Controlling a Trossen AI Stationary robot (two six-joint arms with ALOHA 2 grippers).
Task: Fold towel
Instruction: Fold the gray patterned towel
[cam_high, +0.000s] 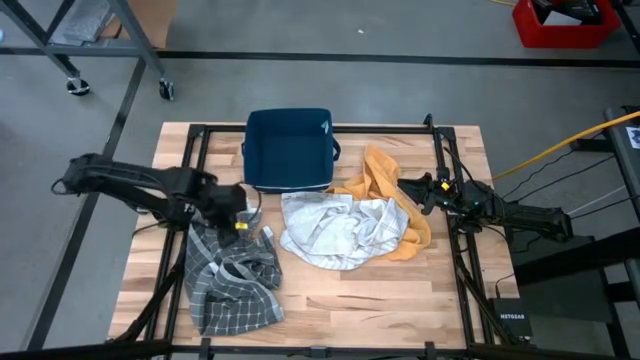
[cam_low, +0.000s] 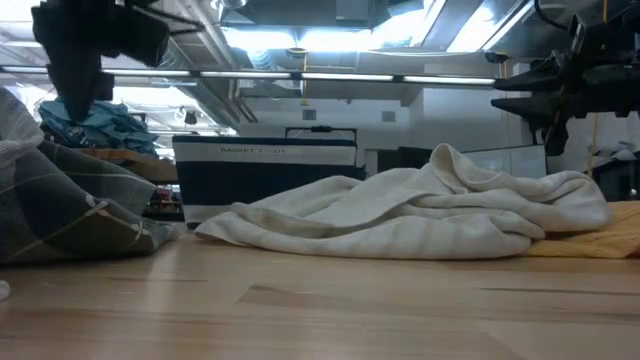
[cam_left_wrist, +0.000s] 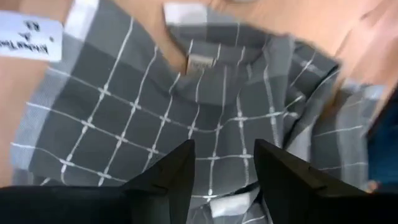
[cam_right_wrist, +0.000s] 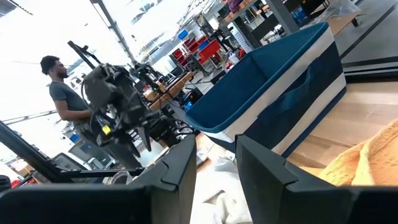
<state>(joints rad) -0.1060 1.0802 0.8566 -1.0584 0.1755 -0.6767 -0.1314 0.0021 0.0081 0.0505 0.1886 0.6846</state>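
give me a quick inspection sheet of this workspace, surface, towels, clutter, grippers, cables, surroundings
surface: wooden table, bare along the front edge
job's things: grey checked towel crumpled at front left; white towel heaped mid-table; orange towel partly under the white one
clutter: blue bin at the back edge; white tag by the grey towel
grippers: left gripper over the grey checked towel, jaws open, holding nothing; right gripper raised by the orange towel, jaws apart, empty
cables: yellow cable off the table's right side
surroundings: red crate on the floor; person standing in the room behind
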